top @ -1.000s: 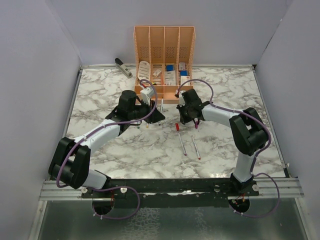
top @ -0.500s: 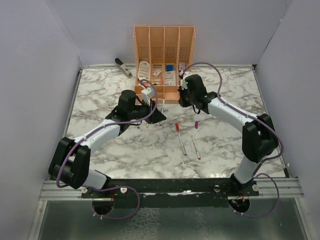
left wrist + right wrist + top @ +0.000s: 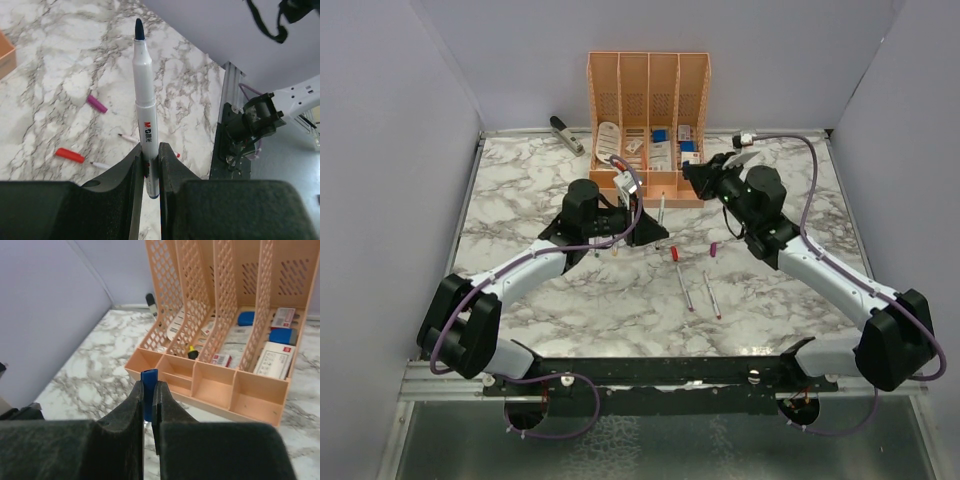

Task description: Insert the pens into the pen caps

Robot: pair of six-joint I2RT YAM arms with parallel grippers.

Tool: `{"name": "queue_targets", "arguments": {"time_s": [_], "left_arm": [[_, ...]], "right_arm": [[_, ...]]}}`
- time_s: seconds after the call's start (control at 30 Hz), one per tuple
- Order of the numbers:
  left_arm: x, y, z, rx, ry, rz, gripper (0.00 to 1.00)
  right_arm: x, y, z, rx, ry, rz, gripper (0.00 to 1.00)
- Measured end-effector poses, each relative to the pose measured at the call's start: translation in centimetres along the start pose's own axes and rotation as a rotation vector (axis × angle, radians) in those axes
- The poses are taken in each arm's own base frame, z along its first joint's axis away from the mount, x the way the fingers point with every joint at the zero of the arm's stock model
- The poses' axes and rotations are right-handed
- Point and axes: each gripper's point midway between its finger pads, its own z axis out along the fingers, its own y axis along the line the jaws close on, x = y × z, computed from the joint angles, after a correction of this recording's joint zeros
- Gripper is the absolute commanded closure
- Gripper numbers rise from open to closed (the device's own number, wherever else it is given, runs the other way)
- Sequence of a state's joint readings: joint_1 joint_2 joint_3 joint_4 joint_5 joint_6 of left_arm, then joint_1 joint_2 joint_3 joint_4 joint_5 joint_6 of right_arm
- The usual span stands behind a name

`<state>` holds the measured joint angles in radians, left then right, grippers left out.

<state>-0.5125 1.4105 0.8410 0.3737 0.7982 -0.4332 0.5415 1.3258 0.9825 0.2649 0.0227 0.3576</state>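
- Pens: one pen [image 3: 144, 95], whitish with a dark blue tip, is clamped by its lower barrel between the narrow jaws of the left gripper [image 3: 151, 161]. It sticks straight out from them, tip bare and pointing away.
- From above, this pen is lifted off the marble table [image 3: 520, 190], near the front edge of the orange organiser [image 3: 649, 95].
- A blue cap [image 3: 149, 377] is pinched in the nearly closed jaws of the right gripper [image 3: 148, 396]. Only its upper end shows above the fingertips.
- The right gripper hangs in the air near the organiser's front right corner, apart from the left gripper and the pen.
- Two more pens [image 3: 686, 288] lie uncapped and side by side on the table between the arms.
- A red cap [image 3: 674, 254] lies just beside the far end of one of them, and a purple cap [image 3: 713, 249] lies near the other.
- Small boxes [image 3: 274, 357] sit in the organiser's compartments.
- A grey tool [image 3: 566, 134] lies at the back left of the table.
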Motion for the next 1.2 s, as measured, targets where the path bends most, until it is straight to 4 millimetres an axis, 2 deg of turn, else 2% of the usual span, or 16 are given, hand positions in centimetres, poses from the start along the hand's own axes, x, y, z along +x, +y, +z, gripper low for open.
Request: {"name": "queue_targets", "arguments": {"time_s": [0.2, 0.37, 0.67, 1.2], "left_arm": [[-1.4, -2.7, 1.5, 0.075, -0.03, 0.036, 1.0], [-1.7, -2.6, 2.1, 0.086, -0.038, 0.03, 1.0], [-1.1, -2.1, 3.0, 0.089, -0.023, -0.003, 1.0], [-1.4, -2.5, 3.1, 0.102, -0.029, 0.002, 1.0]], "right_arm": [[-1.4, 1.8, -1.3, -0.098, -0.118, 0.1, 0.99], [-3.0, 3.4, -2.7, -0.19, -0.209, 0.176, 0.99], [-4.0, 4.8, -4.0, -0.28, -0.268, 0.243, 0.99], [-3.8, 5.2, -4.2, -0.307, -0.257, 0.232, 0.99]]}}
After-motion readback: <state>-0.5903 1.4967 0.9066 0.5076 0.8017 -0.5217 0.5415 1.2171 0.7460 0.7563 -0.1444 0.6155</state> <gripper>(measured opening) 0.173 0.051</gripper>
